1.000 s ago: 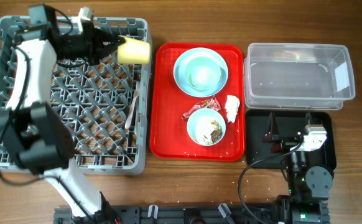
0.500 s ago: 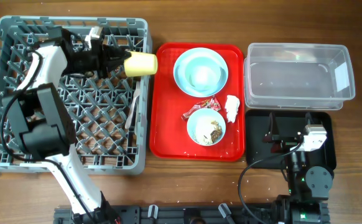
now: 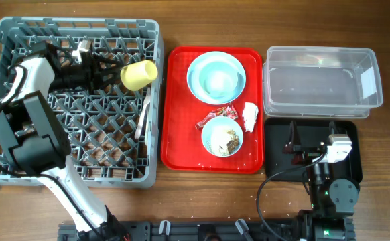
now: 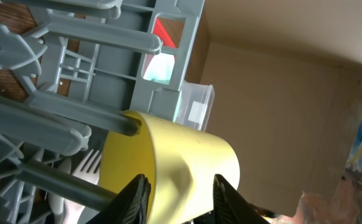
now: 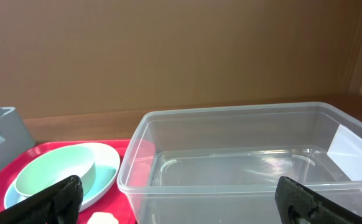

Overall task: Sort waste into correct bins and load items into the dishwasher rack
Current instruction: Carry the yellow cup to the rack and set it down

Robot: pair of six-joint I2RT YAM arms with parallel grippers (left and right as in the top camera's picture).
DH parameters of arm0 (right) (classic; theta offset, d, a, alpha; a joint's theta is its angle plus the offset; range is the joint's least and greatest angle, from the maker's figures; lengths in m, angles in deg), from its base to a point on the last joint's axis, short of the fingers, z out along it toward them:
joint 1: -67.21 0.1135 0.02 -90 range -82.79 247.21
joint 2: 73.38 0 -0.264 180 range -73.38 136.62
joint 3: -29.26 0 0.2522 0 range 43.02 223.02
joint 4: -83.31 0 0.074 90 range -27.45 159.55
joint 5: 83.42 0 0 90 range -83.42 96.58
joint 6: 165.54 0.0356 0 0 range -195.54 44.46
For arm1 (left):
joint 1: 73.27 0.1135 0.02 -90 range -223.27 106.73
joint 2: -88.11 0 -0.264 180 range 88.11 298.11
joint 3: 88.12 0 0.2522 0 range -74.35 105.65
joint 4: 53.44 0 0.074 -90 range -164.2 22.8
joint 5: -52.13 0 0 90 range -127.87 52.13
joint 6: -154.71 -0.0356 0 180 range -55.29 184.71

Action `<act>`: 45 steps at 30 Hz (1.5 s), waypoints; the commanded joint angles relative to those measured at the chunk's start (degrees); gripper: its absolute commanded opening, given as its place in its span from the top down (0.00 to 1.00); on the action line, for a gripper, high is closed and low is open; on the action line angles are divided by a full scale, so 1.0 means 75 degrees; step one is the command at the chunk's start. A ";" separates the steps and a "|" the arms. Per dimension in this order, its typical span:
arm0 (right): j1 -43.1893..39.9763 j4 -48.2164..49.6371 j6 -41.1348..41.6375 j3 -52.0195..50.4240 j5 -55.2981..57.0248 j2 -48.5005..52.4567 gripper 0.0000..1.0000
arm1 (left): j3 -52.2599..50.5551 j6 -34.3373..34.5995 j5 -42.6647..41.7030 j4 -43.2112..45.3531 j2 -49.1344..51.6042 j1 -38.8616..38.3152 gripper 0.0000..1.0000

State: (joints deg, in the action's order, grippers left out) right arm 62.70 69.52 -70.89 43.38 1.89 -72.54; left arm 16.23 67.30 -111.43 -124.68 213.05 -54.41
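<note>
Left gripper [image 3: 114, 71] is letting go of the yellow cup [image 3: 139, 75]. In the wrist view the cup wall is between both fingers [image 4: 137, 196]. The cup is on its side, mouth towards the pegs, over the top right part of the rack [image 3: 21, 173], just inside the right wall. One peg [image 4: 100, 121] is seen against the cup rim. Whether the cup's weight is on the pegs cannot be told.

A cream fork [image 3: 141, 120] is lying in the rack just below the cup.

Right gripper [image 3: 310, 142] is parked over the black tray [image 3: 274, 164], jaws spread wide, nothing between them.

On the red tray [image 3: 180, 144]: plate [image 3: 193, 86] with a bowl [image 3: 216, 75] on it; below it a small bowl [image 3: 216, 139] holding scraps [image 3: 232, 139]. A wrapper [image 3: 216, 115] is touching the small bowl's rim, and a tissue [image 3: 250, 116] lies beside it. The clear tub [image 3: 322, 84] sits to the right of the red tray, above the black tray.
</note>
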 commanded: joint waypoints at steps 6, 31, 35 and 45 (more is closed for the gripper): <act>-0.0029 0.0023 0.0000 -0.0009 0.0026 -0.0026 0.00 | -0.0041 0.0580 0.2363 -0.0041 -0.2171 0.0015 0.49; -0.0029 0.0023 -0.0003 -0.0009 0.0026 -0.0026 0.00 | -0.0044 0.1979 0.9194 0.0265 -0.2690 -0.3101 0.94; -0.0029 0.0023 0.0000 -0.0009 0.0026 -0.0026 0.00 | -0.0050 0.1973 0.9192 0.0385 -0.2022 -0.3101 0.96; -0.0029 0.0023 0.0000 -0.0009 0.0026 -0.0026 0.00 | 0.0347 0.2224 0.8842 0.0562 -0.3614 -0.3144 0.92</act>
State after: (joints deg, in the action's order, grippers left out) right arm 62.70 69.52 -70.89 43.38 1.89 -72.54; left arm 17.04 81.99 -44.11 -121.09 195.92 -77.45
